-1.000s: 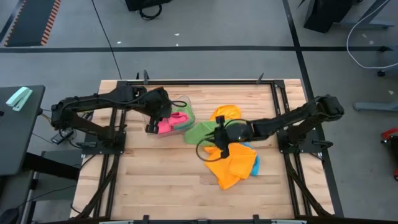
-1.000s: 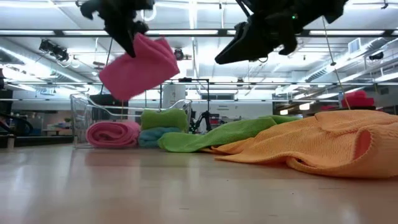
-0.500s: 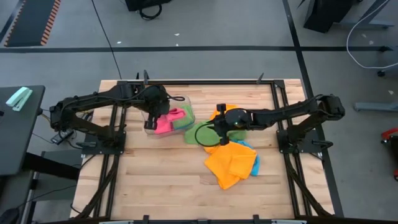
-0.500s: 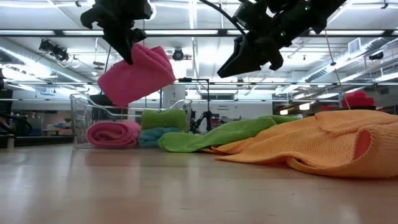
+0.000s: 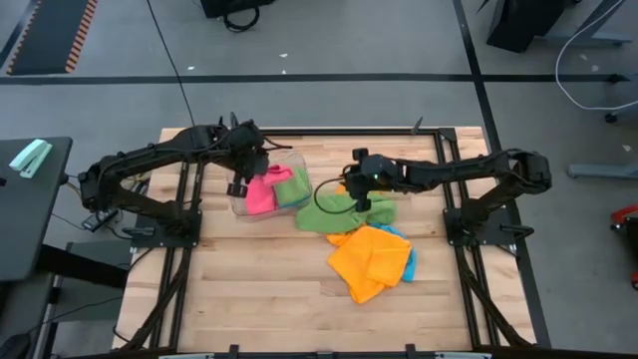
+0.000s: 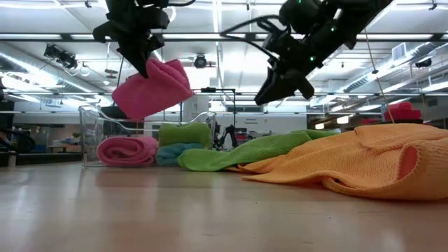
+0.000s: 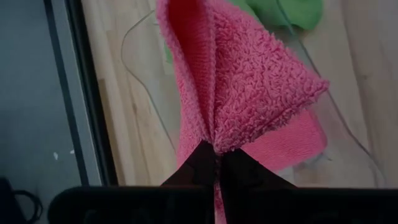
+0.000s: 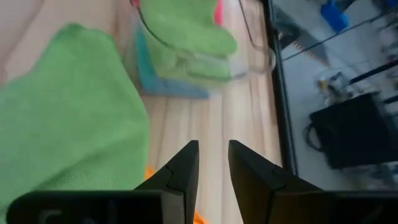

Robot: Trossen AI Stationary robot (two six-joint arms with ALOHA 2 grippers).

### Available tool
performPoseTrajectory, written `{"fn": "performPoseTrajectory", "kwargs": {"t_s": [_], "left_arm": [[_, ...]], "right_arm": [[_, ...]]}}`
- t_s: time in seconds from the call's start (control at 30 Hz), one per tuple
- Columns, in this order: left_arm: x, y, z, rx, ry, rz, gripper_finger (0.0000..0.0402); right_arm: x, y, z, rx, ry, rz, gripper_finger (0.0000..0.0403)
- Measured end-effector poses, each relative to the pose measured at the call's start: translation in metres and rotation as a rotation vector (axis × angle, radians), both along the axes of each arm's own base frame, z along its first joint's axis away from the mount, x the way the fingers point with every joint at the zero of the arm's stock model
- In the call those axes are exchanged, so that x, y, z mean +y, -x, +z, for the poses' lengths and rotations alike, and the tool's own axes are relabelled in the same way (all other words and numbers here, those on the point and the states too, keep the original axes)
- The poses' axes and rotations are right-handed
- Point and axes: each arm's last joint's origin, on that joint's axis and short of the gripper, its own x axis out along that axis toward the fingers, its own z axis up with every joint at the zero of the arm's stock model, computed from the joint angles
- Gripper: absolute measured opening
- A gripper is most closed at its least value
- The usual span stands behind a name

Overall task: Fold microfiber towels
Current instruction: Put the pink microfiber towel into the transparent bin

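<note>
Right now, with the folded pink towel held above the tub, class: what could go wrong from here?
1. The left gripper pinches only one edge of the pink towel; it may unfold when released into the clear tub.
2. The tub already holds folded towels, so it might land askew.
3. The right gripper, empty above the green towel, could rumple it.

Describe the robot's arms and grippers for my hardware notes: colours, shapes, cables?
Both arms are black, slim and jointed. The left gripper and the right gripper each end in two narrow, tapering black fingers. A thin black cable loops beside the right arm. A small green light shows on it.
</note>
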Motion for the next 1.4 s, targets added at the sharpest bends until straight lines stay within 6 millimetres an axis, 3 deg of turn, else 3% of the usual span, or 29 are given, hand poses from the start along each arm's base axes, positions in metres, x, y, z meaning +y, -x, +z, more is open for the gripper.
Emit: {"fn": "performPoseTrajectory", "kwargs": {"t_s": [0.2, 0.43, 0.73, 1.0, 1.4], "left_arm": [[0.002, 0.001, 0.000, 0.005, -0.009, -0.017, 0.0013], [0.003, 0.001, 0.000, 0.048, -0.092, -0.075, 0.0013], [-0.001, 0.009, -0.003, 0.256, -0.212, -0.373, 0.0016], [-0.004, 0.004, -0.001, 0.281, -0.308, -0.471, 0.0012], [-0.004, 0.004, -0.001, 0.281, -0.311, -0.472, 0.0012]], "right_arm": [[-0.025, 0.006, 0.000, -0.055, -0.163, 0.048, 0.0096], [-0.033, 0.009, 0.002, -0.104, -0.299, 0.113, 0.0096], [-0.035, 0.010, 0.002, -0.110, -0.310, 0.096, 0.0096], [-0.035, 0.010, 0.001, -0.105, -0.310, 0.083, 0.0096], [-0.035, 0.010, 0.001, -0.097, -0.298, 0.088, 0.0096]]}}
